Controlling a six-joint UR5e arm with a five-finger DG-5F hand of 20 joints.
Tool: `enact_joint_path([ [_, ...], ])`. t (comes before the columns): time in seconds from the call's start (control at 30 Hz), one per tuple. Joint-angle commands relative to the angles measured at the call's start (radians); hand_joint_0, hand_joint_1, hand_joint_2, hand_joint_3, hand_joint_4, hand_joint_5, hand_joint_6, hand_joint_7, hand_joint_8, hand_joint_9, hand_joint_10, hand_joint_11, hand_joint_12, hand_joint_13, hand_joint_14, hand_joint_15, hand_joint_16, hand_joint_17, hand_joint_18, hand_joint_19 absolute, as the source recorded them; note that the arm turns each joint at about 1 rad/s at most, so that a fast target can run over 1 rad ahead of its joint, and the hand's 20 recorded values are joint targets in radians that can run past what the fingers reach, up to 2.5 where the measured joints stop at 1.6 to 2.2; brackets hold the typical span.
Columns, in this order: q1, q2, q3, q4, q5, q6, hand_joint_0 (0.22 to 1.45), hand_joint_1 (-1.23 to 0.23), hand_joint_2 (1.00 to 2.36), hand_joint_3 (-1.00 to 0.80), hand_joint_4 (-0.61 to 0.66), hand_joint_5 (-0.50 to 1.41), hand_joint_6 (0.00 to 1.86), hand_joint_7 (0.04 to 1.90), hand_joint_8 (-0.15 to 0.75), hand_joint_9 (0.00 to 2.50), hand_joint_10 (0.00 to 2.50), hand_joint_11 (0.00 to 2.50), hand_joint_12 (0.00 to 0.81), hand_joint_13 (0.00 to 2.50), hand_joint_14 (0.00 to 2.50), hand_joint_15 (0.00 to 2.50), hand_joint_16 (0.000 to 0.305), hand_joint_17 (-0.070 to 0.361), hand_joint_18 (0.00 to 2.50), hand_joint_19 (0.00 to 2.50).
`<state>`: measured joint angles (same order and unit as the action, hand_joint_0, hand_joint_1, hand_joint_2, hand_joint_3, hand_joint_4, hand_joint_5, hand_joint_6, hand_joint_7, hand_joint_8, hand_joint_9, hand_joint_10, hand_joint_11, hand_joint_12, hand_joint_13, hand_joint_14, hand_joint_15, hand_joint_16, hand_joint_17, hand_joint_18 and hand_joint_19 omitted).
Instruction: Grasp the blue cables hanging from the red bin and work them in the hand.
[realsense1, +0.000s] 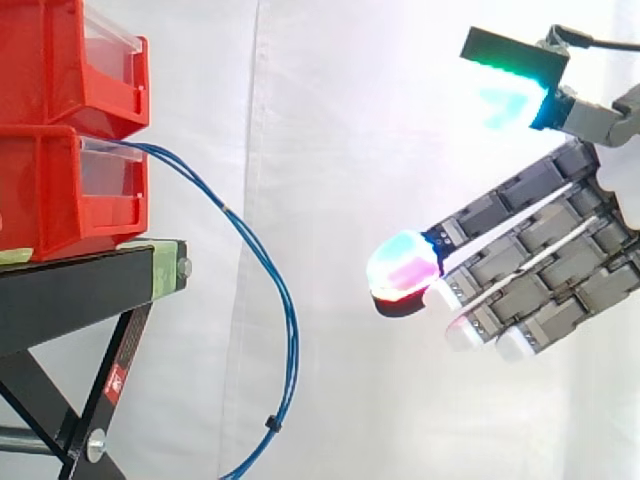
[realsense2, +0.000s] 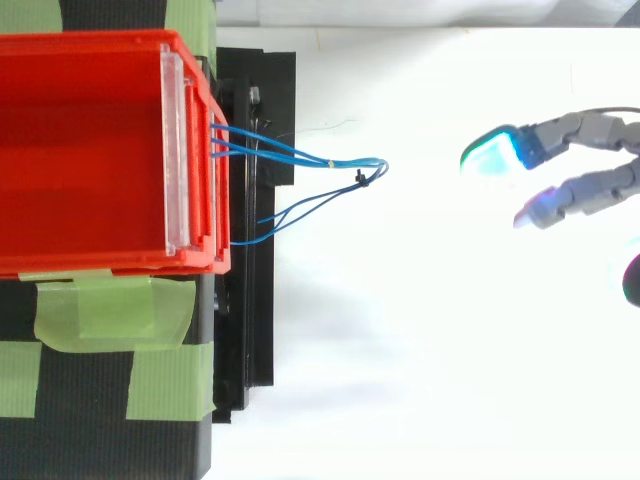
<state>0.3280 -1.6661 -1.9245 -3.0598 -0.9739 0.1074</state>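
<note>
Thin blue cables (realsense1: 291, 345) leave the front of the lower red plastic bin (realsense1: 50, 200) and hang in a loop clear of the black metal stand (realsense1: 80, 275), probably so you can reach them freely. Your robot hand (realsense1: 540, 270) sits well apart, fingers straight, holding nothing. The upper red plastic bin (realsense2: 100, 150) shows a bare floor; the lower bin's contents are hidden.

Bins (realsense1: 60, 190) are done in red, cables (realsense1: 294, 350) in blue, stand (realsense1: 70, 275) in black with green tape (realsense2: 100, 310), robot hand (realsense1: 560, 265) in grey.
</note>
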Motion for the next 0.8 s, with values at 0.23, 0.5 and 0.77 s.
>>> enact_joint_path([
  [0.23,0.006,-0.001,-0.117,0.25,0.089,0.046,0.64,-0.54,1.0,-1.0,0.12,-0.25,0.0,0.63,0.228,0.08,0.0,0.0,0.343,0.0,0.0,0.15,0.063,0.141,0.0,0.09],
  [0.5,0.008,-0.023,-0.137,0.397,0.133,0.038,0.62,-0.51,1.0,-1.0,0.1,-0.33,0.0,0.62,0.213,0.0,0.0,0.0,0.328,0.0,0.0,0.14,0.065,0.146,0.0,0.07],
  [0.77,0.011,-0.049,-0.137,0.484,0.141,0.047,0.62,-0.51,1.0,-1.0,0.11,-0.33,0.0,0.63,0.218,0.0,0.0,0.0,0.332,0.0,0.0,0.14,0.065,0.146,0.0,0.09],
])
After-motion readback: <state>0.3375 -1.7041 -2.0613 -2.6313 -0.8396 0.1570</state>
